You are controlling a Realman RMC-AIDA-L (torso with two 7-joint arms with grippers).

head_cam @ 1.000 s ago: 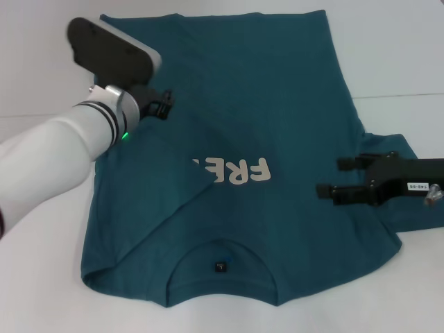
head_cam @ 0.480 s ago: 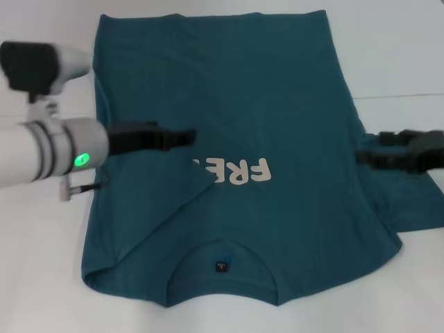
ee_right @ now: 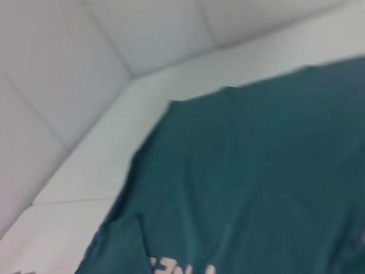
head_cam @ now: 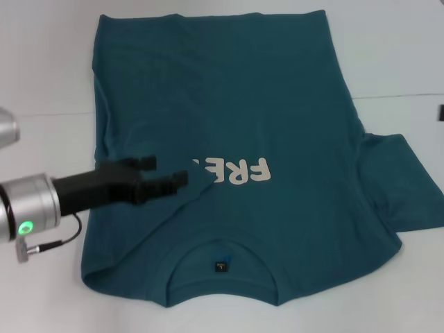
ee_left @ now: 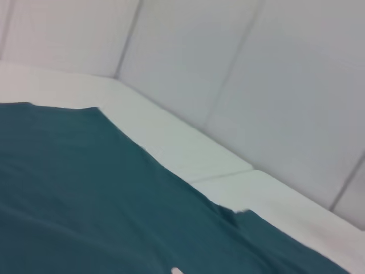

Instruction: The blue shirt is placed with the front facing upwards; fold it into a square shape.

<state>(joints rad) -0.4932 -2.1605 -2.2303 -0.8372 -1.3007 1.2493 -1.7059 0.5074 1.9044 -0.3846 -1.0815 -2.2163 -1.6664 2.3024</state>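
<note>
The blue shirt lies flat on the white table with its collar nearest me. Its left side is folded inward over the chest and hides the end of the cream print. The right sleeve is spread out flat. My left gripper hovers over the folded left part, just left of the print, open and empty. My right gripper is out of the head view except for a dark sliver at the right edge. The shirt also shows in the left wrist view and the right wrist view.
The white table surface surrounds the shirt on all sides. A seam line crosses the table at the right. Pale padded wall panels stand behind the table in both wrist views.
My left arm swung from the shirt's far left edge down and toward me, ending by the print. My right gripper pulled away to the right, out of the head view.
</note>
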